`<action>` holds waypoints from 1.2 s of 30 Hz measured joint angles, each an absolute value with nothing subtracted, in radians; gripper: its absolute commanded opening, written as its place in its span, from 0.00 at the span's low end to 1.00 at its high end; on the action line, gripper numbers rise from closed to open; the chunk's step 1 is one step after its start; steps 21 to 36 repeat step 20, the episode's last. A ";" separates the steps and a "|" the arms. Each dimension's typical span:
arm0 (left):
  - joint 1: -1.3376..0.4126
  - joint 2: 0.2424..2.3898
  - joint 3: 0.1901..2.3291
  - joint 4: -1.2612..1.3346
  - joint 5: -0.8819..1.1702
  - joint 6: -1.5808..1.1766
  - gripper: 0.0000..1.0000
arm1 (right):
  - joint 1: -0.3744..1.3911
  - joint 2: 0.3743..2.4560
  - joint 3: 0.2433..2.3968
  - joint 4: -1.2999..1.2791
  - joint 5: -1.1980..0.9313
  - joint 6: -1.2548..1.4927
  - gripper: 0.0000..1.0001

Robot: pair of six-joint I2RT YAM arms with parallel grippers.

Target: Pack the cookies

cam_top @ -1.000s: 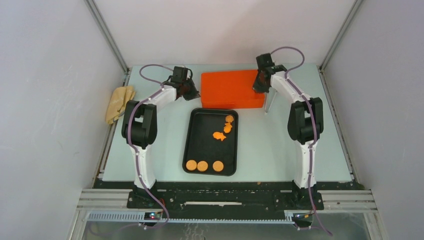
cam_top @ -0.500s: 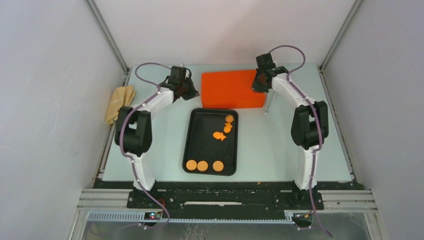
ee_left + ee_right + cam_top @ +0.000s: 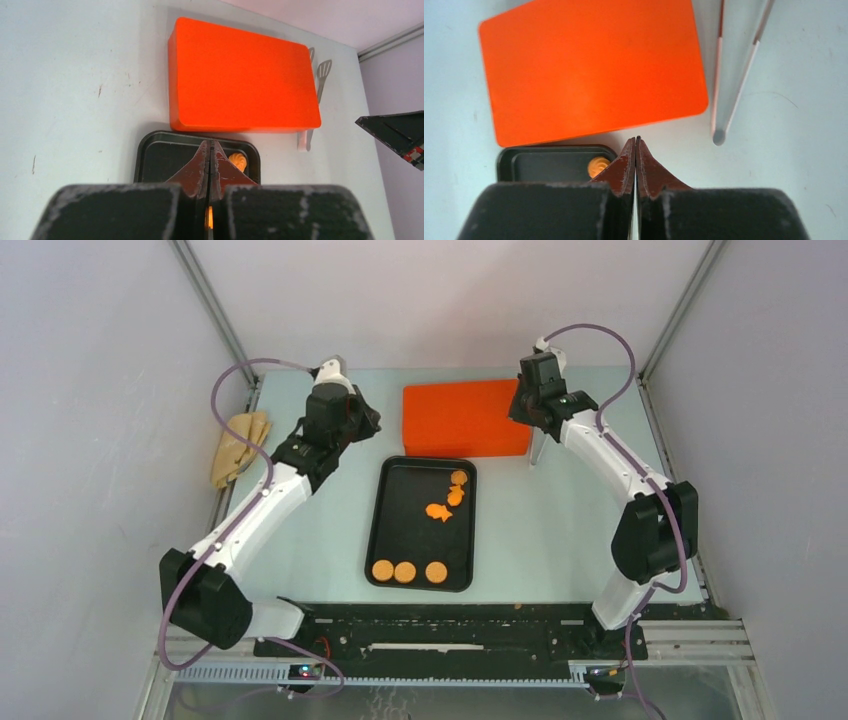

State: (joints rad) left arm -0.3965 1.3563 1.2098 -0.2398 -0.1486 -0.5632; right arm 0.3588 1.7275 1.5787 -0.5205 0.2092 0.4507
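The cookies are small orange discs in the black tray (image 3: 395, 520): three in a row at its near end (image 3: 405, 571) and a cluster at its far right (image 3: 452, 494). A closed orange box (image 3: 465, 418) lies just behind the tray. My left gripper (image 3: 366, 423) is shut and empty, above the table left of the box. In the left wrist view its tips (image 3: 210, 145) point over the tray's far edge (image 3: 150, 150), with one cookie (image 3: 238, 160) beside them. My right gripper (image 3: 521, 413) is shut and empty at the box's right end; its tips (image 3: 637, 140) are near a cookie (image 3: 599, 165).
Pale tongs (image 3: 537, 447) lie on the table right of the box, also in the right wrist view (image 3: 735, 75). A crumpled tan cloth (image 3: 238, 445) lies at the table's left edge. Grey walls enclose the table on three sides.
Both arms have stretched out: the left elbow swung down and to the left, the right elbow down and to the right. Both grippers stay shut near the box's ends, the left slightly farther left.
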 measured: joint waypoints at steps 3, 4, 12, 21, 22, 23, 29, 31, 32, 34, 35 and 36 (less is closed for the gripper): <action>-0.414 1.322 1.163 -0.235 -0.167 -0.550 0.00 | 0.354 1.712 1.507 -0.506 0.218 0.451 0.08; -0.418 1.322 1.156 -0.235 -0.173 -0.546 0.00 | 0.354 1.712 1.490 -0.504 0.221 0.451 0.08; -0.426 1.322 1.135 -0.233 -0.187 -0.537 0.00 | 0.354 1.711 1.456 -0.494 0.228 0.451 0.08; -0.427 1.324 1.135 -0.233 -0.193 -0.530 0.00 | 0.361 1.711 1.456 -0.491 0.228 0.434 0.37; -0.427 1.324 1.135 -0.233 -0.193 -0.530 0.00 | 0.361 1.711 1.456 -0.491 0.228 0.434 0.37; -0.427 1.324 1.135 -0.233 -0.193 -0.530 0.00 | 0.361 1.711 1.456 -0.491 0.228 0.434 0.37; -0.427 1.324 1.135 -0.233 -0.193 -0.530 0.00 | 0.361 1.711 1.456 -0.491 0.228 0.434 0.37; -0.427 1.324 1.135 -0.233 -0.193 -0.530 0.00 | 0.361 1.711 1.456 -0.491 0.228 0.434 0.37; -0.427 1.324 1.135 -0.233 -0.193 -0.530 0.00 | 0.361 1.711 1.456 -0.491 0.228 0.434 0.37; -0.427 1.324 1.135 -0.233 -0.193 -0.530 0.00 | 0.361 1.711 1.456 -0.491 0.228 0.434 0.37; -0.427 1.324 1.135 -0.233 -0.193 -0.530 0.00 | 0.361 1.711 1.456 -0.491 0.228 0.434 0.37; -0.427 1.324 1.135 -0.233 -0.193 -0.530 0.00 | 0.361 1.711 1.456 -0.491 0.228 0.434 0.37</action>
